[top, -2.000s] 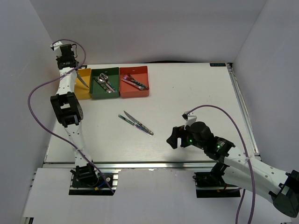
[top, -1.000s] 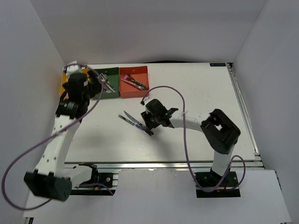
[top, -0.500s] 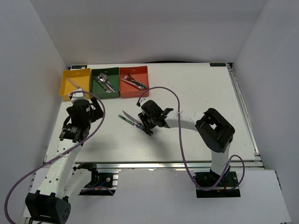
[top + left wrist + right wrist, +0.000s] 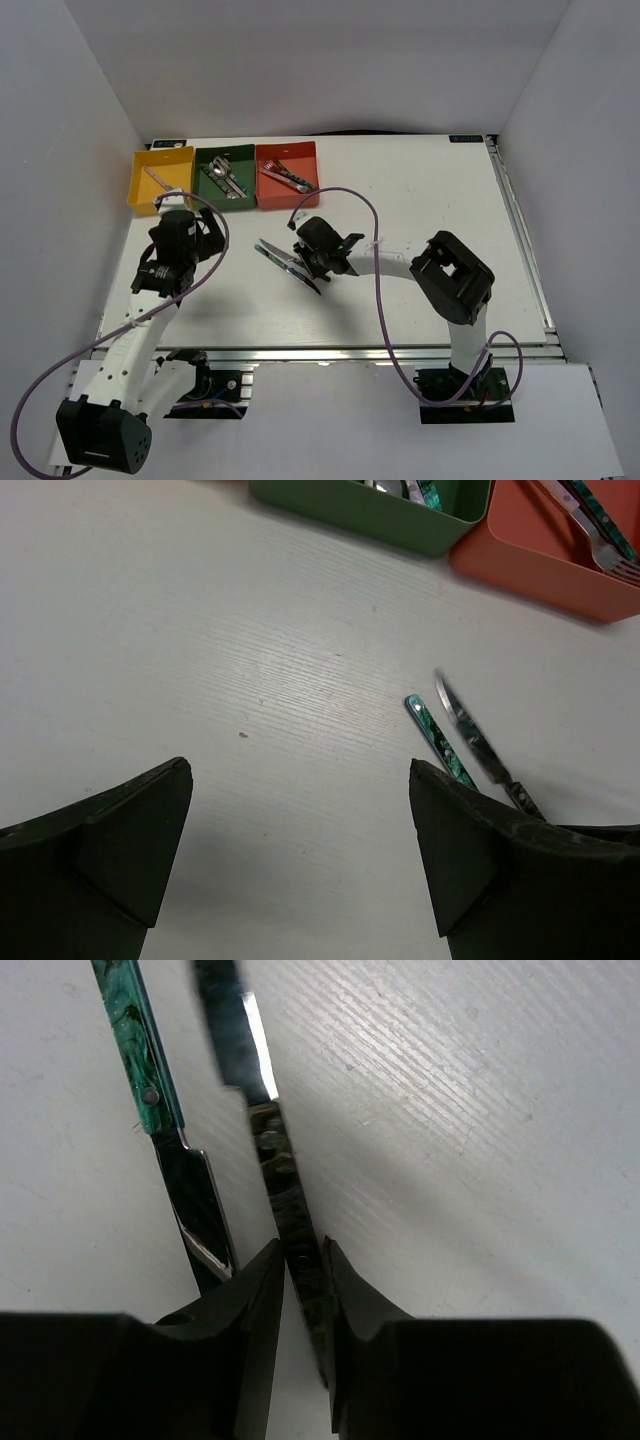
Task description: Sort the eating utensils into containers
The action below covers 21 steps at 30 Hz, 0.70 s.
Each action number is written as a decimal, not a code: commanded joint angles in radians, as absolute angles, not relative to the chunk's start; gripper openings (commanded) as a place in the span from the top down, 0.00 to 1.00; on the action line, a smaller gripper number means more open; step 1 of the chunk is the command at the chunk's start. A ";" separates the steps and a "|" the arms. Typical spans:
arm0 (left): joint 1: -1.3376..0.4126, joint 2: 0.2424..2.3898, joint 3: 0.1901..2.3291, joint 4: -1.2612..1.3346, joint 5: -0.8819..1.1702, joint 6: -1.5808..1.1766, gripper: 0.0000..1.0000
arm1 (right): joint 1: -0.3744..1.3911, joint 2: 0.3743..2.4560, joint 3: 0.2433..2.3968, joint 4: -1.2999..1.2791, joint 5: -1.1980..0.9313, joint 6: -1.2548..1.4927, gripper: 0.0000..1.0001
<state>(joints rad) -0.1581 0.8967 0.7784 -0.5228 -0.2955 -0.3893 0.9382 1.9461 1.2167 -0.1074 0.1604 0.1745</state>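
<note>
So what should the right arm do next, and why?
Probably lift straight up: the right end effector is shut on a knife, and the green-handled knife lies close beside it, so dragging sideways could shove it.

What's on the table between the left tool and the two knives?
Nothing. Only bare white table lies between the open left tool and the two knives; the left wrist view shows it best.

The right end effector (image 4: 300, 1262) pinches 1 knife (image 4: 281, 1174) beside a green-handled knife (image 4: 136, 1042).
</note>
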 commanded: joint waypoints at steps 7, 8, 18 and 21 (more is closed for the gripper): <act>-0.158 0.899 0.747 -0.442 -0.074 -0.432 0.02 | 0.943 1.968 1.229 -0.216 0.227 0.195 1.00; -0.158 0.907 0.736 -0.422 -0.016 -0.454 0.02 | 0.943 1.951 1.226 -0.212 0.229 0.202 1.00; -0.408 1.014 0.473 0.256 0.358 -0.857 0.02 | 0.945 1.554 1.037 -0.049 0.061 0.354 1.00; -0.469 1.034 0.446 0.337 0.322 -0.905 0.02 | 0.956 1.459 0.994 -0.018 0.015 0.388 1.00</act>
<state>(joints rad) -0.4202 1.0382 0.4557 0.1177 0.3046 -0.8017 0.9413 1.5322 1.0187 -0.1131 0.0902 0.3195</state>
